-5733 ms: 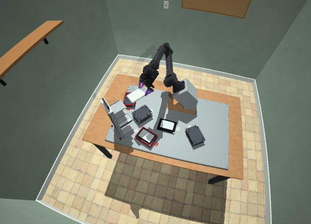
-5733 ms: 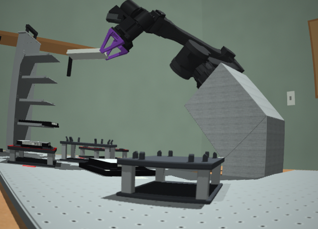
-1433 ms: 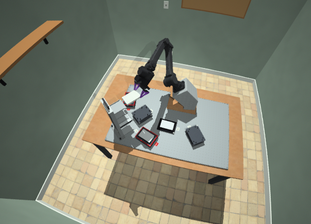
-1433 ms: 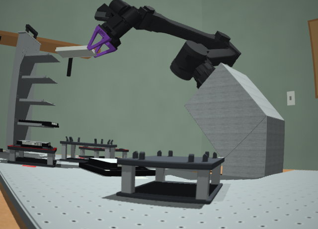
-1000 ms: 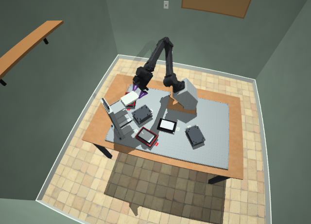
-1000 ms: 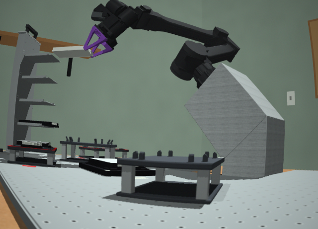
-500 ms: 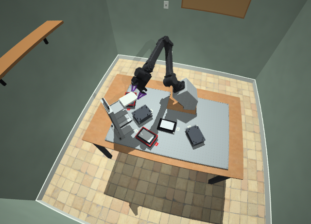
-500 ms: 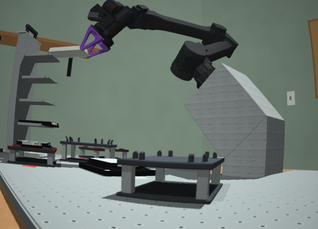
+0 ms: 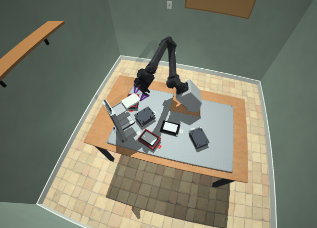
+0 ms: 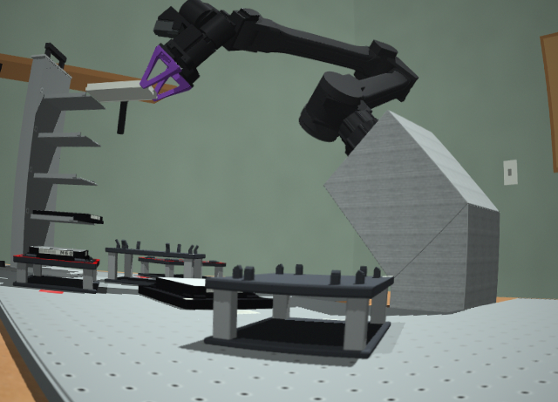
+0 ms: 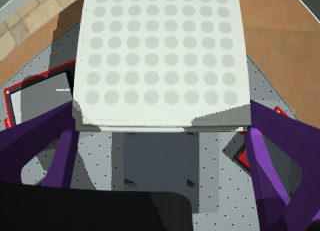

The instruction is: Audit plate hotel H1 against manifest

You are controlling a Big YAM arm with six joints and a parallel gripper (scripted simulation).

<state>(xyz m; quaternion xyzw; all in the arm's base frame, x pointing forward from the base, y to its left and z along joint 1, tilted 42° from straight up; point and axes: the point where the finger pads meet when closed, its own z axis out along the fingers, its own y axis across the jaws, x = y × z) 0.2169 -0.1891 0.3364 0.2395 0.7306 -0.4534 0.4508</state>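
Observation:
My gripper (image 9: pixel 140 94) (image 10: pixel 157 89) (image 11: pixel 161 110) is shut on the near short end of a white well plate (image 9: pixel 130 100) (image 10: pixel 119 90) (image 11: pixel 160 38). I hold it about level, wells up, at the height of the top shelf of the plate hotel H1 (image 9: pixel 116 118) (image 10: pixel 31 140). Its far end just overlaps the front of that shelf; most of it sticks out in the air. The end facing the wrist camera looks blank. A dark plate (image 10: pixel 67 214) lies on the bottom shelf. The two middle shelves look empty.
A red-rimmed nest (image 9: pixel 149 138) (image 10: pixel 56 252) holds a plate; another red-rimmed nest (image 9: pixel 132 107) lies below the held plate. A white plate sits in a black nest (image 9: pixel 170 127). Two dark raised nests (image 9: pixel 145 115) (image 9: pixel 199 138) (image 10: pixel 297 282) stand empty. The arm's grey pedestal (image 9: pixel 190 98) (image 10: pixel 418 217) is at the back.

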